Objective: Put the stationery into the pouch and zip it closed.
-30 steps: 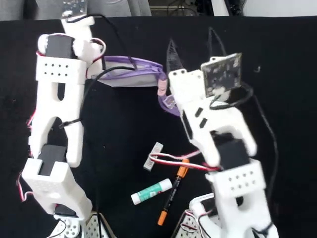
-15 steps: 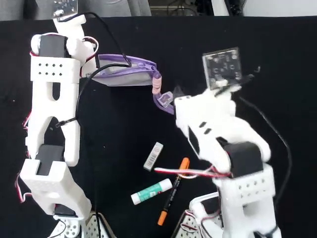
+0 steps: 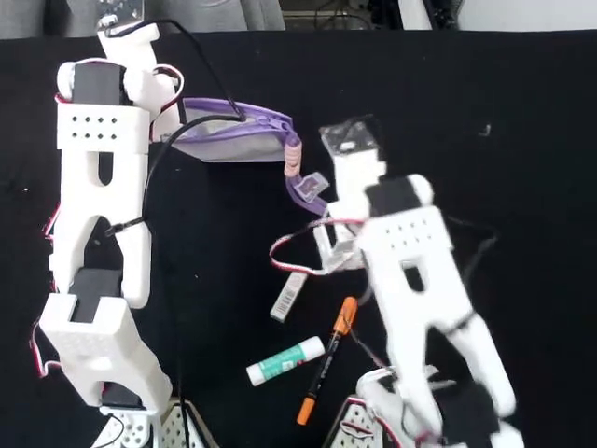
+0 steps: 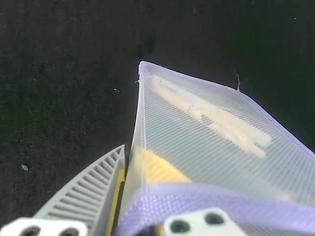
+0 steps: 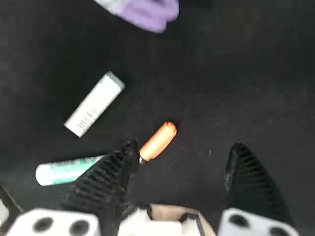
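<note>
Left pincer clamped on pouch, right pincer spread over the pen

The left gripper (image 4: pixel 129 158) is closed on the purple-trimmed rim of the pouch (image 4: pixel 206 147), one ribbed grey finger pressed against the mesh wall. Pale stick-like shapes and a patch of yellow show through that wall. From the high view the pouch lies at the far side of the black table (image 3: pixel 522 140), mouth facing up. Its pink zip pull (image 3: pixel 294 157) hangs at the end nearer the right arm, and a purple strap (image 3: pixel 308 191) trails just below it.

The right gripper (image 5: pixel 184 147) has its two black fingers wide apart with nothing between them. It hangs above the table, and the capped end of the orange marker (image 5: pixel 157 140) lies on the cloth just beside one fingertip. The glue stick (image 5: pixel 64 169) lies near that same finger, partly hidden by it. The white stick (image 5: pixel 94 104) rests a little farther out, towards the pouch and apart from the other two. All three pieces lie outside the pouch, near the base of the right arm
</note>
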Tool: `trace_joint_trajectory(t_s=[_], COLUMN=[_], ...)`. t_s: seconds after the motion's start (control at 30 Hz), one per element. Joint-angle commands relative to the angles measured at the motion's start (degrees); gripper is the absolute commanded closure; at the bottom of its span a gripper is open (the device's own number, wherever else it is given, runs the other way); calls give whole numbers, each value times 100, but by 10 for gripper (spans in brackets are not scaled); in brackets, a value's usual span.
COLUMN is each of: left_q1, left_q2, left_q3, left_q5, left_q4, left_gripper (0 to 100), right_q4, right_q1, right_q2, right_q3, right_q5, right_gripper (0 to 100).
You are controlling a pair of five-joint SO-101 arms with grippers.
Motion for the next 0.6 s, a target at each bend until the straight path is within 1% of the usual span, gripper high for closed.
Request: trace_joint_trajectory(t_s=[0.0, 0.43, 0.57], left_q1=[-224, -224, -268], left_q2=[202, 211, 211], left_q3=[-13, -13, -13], left_q5=[-26, -26, -26], left_q4=[-79, -167, -281], left_gripper=[971, 971, 971], right_q4=[62, 9, -387], right_q1=[53, 9, 9], right_q2=[532, 2053, 2369], right_q3=[13, 303, 347], right_q5=[-18, 0, 0], right_gripper=[723, 723, 723])
